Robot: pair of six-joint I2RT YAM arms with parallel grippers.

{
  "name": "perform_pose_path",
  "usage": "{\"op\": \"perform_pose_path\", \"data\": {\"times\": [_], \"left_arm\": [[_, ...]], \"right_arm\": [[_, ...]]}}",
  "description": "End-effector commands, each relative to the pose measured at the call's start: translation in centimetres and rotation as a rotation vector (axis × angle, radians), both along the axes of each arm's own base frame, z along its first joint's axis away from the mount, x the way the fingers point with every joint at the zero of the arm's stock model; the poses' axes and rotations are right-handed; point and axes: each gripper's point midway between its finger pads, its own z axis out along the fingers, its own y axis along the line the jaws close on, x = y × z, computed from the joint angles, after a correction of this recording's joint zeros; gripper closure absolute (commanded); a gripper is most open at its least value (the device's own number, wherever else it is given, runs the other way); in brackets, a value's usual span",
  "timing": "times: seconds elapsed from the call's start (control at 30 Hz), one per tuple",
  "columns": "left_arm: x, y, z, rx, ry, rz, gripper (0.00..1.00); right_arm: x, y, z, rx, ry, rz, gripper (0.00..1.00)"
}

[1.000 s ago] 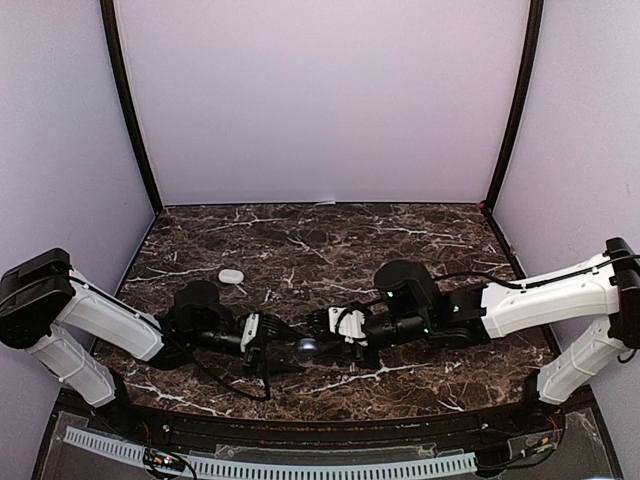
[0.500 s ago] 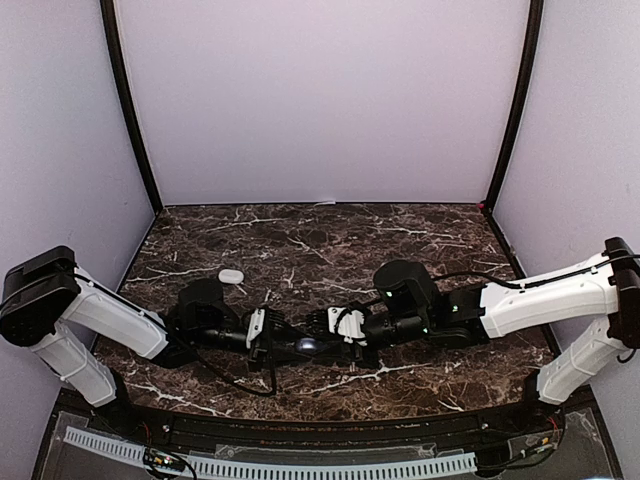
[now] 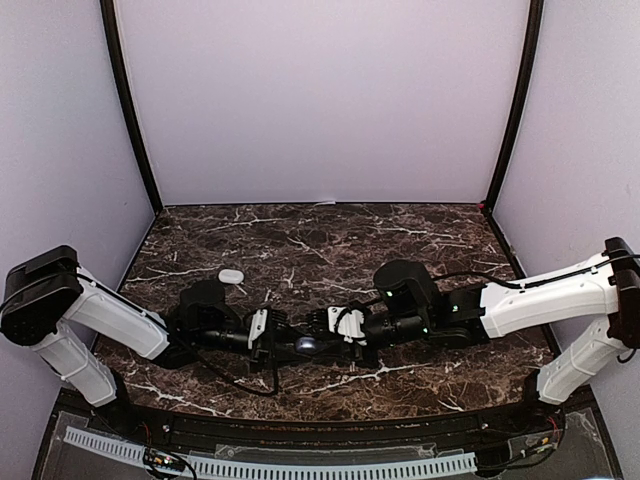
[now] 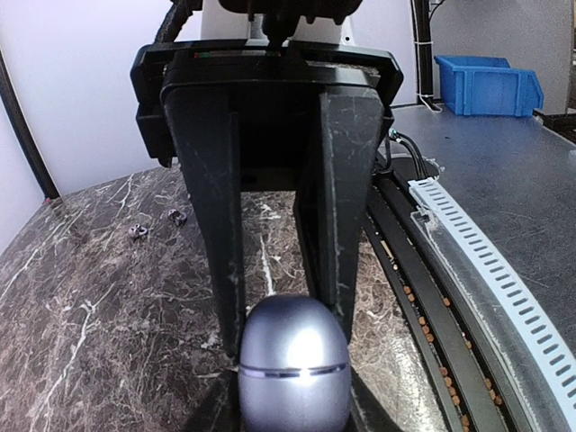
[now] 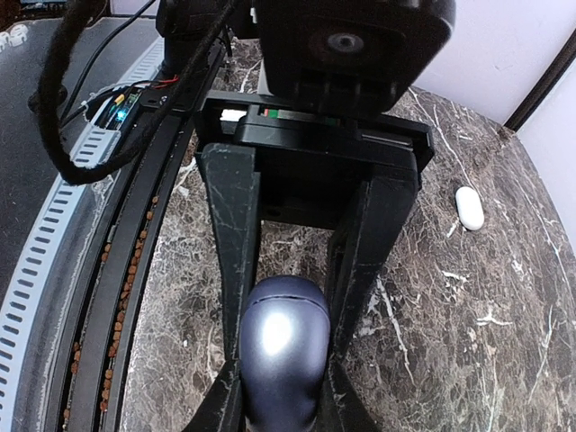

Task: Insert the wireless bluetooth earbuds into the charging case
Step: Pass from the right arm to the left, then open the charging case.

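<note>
Task at an early stage: the closed lavender charging case (image 4: 292, 360) is pinched from opposite ends by the left fingers (image 5: 232, 243) and the right fingers (image 4: 211, 198), while two dark specks, probably earbuds (image 4: 137, 231), are seen loose on the surface (image 4: 72, 315), none inserted.

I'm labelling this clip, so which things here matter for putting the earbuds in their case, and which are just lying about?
Job: lavender charging case, clamped between left pincer and right pincer; two small dark earbuds, loose.
Lying about: white case; blue bin in the background.
</note>
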Motion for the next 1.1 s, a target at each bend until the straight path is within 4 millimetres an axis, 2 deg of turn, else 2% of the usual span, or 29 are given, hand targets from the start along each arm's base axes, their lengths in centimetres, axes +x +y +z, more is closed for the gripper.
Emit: {"op": "perform_pose_path", "data": {"times": [0.0,0.07,0.3,0.4,0.97,1.07], "left_arm": [[0.2,-0.4,0.5,-0.013,-0.013,-0.003,0.69],[0.1,-0.4,0.6,-0.015,-0.019,-0.006,0.72],[-0.9,-0.2,0.7,-0.032,-0.025,-0.058,0.77],[-1.2,-0.1,0.7,-0.034,-0.024,-0.078,0.78],[-1.7,-0.2,0.2,-0.024,-0.003,-0.111,0.81],[-1.6,-0.3,0.2,-0.023,-0.002,-0.107,0.82]], "right_arm": [[-0.2,0.9,1.8,0.062,-0.022,0.017,0.81],[-0.2,0.9,1.8,0.061,-0.026,0.016,0.77],[1.1,0.6,1.7,0.057,-0.072,-0.049,0.55],[1.9,0.4,2.1,0.072,-0.101,-0.092,0.52],[5.2,-2.4,3.7,0.128,-0.158,-0.284,0.55],[4.5,-2.3,3.5,0.124,-0.129,-0.243,0.55]]}}
